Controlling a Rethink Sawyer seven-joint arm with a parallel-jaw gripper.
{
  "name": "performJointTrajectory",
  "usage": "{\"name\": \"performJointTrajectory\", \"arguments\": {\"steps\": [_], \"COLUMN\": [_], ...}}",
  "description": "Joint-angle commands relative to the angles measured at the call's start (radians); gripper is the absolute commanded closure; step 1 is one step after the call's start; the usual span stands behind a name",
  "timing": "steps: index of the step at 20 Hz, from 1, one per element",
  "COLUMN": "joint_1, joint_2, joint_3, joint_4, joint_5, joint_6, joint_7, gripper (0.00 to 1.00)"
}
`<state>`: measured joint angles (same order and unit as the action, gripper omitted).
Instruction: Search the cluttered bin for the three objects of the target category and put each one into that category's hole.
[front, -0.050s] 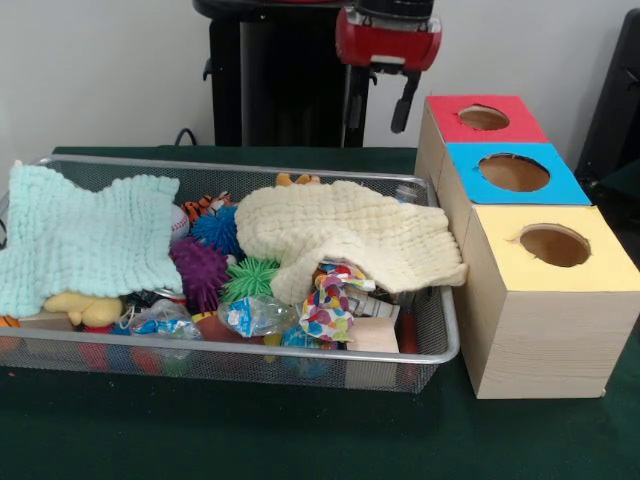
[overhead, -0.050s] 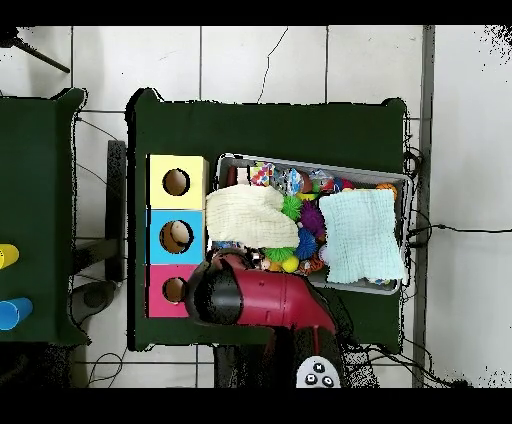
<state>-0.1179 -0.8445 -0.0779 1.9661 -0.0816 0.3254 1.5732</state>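
I can read no words, numbers or brand marks anywhere: the printed wrappers (front, -0.050s: 333, 300) in the bin (front, -0.050s: 430, 345) stay illegible.

Cloths: two seen, one cream cloth (front, -0.050s: 350, 235), one mint cloth (front, -0.050s: 85, 240)
Boxes with a hole: three counted, red box (front, -0.050s: 483, 119), blue box (front, -0.050s: 513, 173), yellow box (front, -0.050s: 553, 246)
Wire bin (front, -0.050s: 440, 345): one
Spiky balls: three counted, purple (front, -0.050s: 198, 272), blue (front, -0.050s: 216, 229), green (front, -0.050s: 250, 276)

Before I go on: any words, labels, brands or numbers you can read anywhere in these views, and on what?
None can be read.
Wrapped packets at the bin's front: print too blurred to read.
Colourful spotted packet under the cream cloth: pattern only, no letters made out.
Red, blue and yellow boxes: plain tops with holes, no text.
Tool: no marking shows.
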Motion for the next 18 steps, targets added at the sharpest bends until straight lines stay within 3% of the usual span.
{"name": "performJointTrajectory", "arguments": {"steps": [1,6,11,18], "joint_1": [-0.039,-0.029,-0.019,0.0], "joint_2": [0.092,0.114,0.149,0.198], "joint_3": [-0.004,-0.025,-0.038,-0.084], "joint_4": [-0.06,-0.065,-0.073,-0.151], "joint_5": [-0.064,-0.065,-0.072,-0.082], "joint_6": [-0.054,-0.023,-0.062,-0.067], "joint_7": [0.104,0.114,0.12,0.111], "gripper": [0.0,0.0,0.0,0.0]}}
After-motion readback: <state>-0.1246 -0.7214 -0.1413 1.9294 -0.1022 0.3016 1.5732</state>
